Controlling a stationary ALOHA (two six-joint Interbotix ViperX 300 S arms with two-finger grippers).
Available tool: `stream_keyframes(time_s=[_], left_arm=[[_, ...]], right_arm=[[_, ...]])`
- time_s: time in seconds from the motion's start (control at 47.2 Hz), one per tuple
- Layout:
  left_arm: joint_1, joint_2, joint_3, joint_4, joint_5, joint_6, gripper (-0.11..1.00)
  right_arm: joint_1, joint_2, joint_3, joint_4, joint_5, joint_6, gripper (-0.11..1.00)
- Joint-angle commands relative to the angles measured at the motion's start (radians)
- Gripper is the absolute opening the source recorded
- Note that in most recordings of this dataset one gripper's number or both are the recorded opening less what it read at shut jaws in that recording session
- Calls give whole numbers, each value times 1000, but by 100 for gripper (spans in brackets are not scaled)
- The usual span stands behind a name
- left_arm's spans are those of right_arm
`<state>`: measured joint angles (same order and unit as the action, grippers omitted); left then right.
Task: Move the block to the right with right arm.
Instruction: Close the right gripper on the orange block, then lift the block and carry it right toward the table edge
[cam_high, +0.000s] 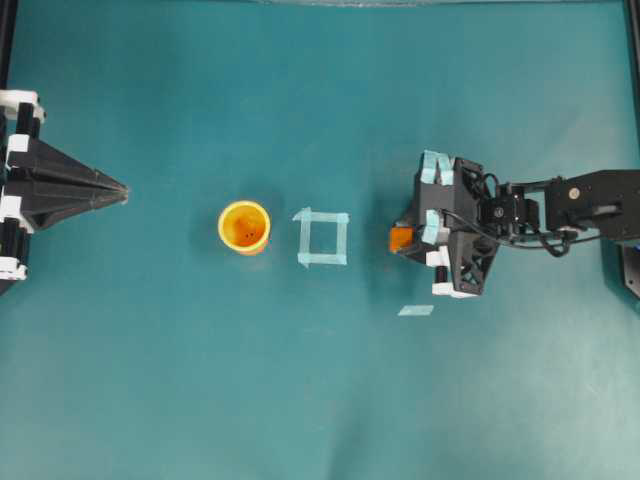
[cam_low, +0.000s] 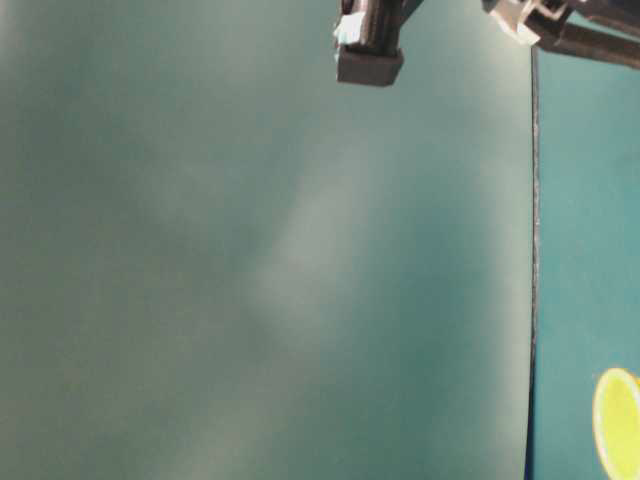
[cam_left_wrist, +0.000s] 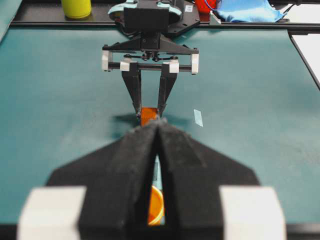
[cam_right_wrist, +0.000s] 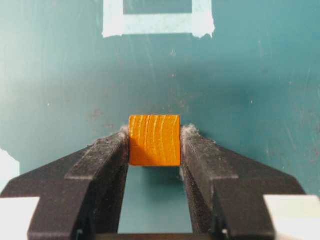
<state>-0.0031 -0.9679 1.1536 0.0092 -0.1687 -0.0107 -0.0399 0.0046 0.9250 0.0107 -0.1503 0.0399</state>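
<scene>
Right of the taped square, on the teal surface, I see the block sitting between the fingers of my right hand. From the right wrist view the two black fingers press against the block's left and right faces, so the hand is clamped on it. I cannot tell whether the block rests on the surface or is lifted just off it; its underside is hidden. From above, most of the block is covered by the hand and only its end toward the square shows.

Left of the square stands the cup, close beside it but apart. Far left of the cup, my left hand sits with its fingers together; its arm is cut off by the frame edge. Its own camera sees the cup only as a sliver through the narrow slit. A loose tape scrap lies right of and below the square. The table-level view is mostly blur.
</scene>
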Motion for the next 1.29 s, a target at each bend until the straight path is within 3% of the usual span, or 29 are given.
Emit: stream_keyframes(time_s=[0.0,0.636,1.018,1.272], left_arm=[[-2,2,-29,2,-5,2,0],[-2,-25,-35,2,-5,-6,0],[-2,-43,-38,2,-2,-6,0],[-2,-43,-38,3,-2,-6,0]], right_arm=[[2,-35,-41,0,31,2,40],[2,-235,-170,0,403,2,40],[2,-399,-169,0,580,5,40],[2,-531,-109,0,716,6,40]])
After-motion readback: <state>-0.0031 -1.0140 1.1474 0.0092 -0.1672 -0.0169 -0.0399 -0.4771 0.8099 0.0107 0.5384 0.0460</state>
